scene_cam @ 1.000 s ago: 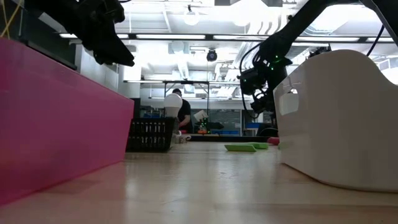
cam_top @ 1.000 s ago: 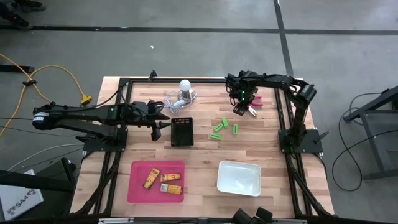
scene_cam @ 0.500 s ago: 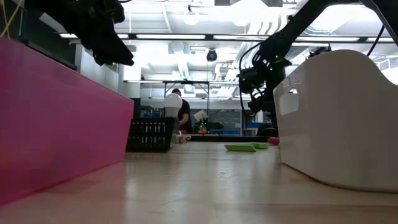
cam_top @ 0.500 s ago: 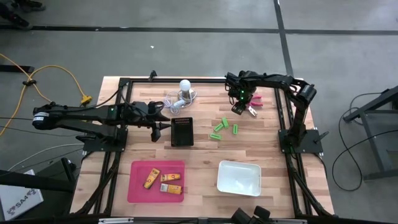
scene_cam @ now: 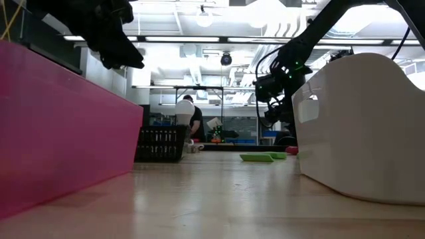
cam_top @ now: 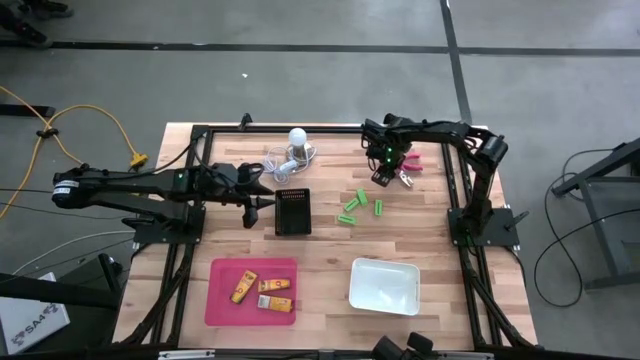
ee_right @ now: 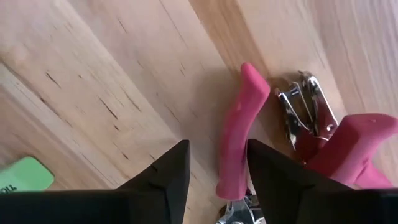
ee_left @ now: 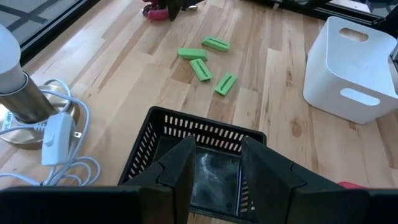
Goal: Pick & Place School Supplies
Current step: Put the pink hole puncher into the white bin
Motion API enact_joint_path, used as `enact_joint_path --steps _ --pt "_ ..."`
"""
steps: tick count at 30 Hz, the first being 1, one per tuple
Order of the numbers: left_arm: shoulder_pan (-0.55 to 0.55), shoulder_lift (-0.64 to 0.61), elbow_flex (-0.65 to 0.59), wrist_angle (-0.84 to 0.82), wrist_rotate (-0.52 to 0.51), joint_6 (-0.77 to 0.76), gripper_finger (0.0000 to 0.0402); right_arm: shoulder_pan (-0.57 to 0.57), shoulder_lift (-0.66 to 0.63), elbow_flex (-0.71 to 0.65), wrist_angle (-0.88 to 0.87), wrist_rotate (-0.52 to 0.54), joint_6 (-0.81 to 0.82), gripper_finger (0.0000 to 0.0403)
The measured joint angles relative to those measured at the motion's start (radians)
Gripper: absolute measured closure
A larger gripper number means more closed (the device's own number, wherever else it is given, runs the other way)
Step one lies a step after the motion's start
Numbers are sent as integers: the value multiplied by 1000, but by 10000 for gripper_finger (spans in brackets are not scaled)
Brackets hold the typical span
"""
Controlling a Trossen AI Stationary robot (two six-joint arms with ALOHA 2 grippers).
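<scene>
A pink-handled tool lies flat on the wood at the table's far right. My right gripper points down over it, open. In the right wrist view my right gripper has one pink handle running into the gap between its fingers. The other handle and the metal jaws lie outside the gap. Several green pieces lie loose mid-table. Three yellow-orange pieces lie in the pink tray. My left gripper hangs part open and empty just left of the black basket. My right gripper stands over the pink handle's free end from above, one finger on each side, across the handle. The handle lies close against one finger; whether they touch I cannot tell. The tool rests flat on the table.
A white bulb with a coiled cord sits at the far middle. The black basket stands by my left gripper. A white bin stands at the near right, beside the pink tray. Bare wood lies between the green pieces and the bin.
</scene>
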Motion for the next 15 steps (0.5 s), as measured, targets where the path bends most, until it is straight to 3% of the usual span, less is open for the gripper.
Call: enact_joint_path --steps 15 --pt "0 0 0 9 1 -4 274 -1 0 0 2 35 -1 342"
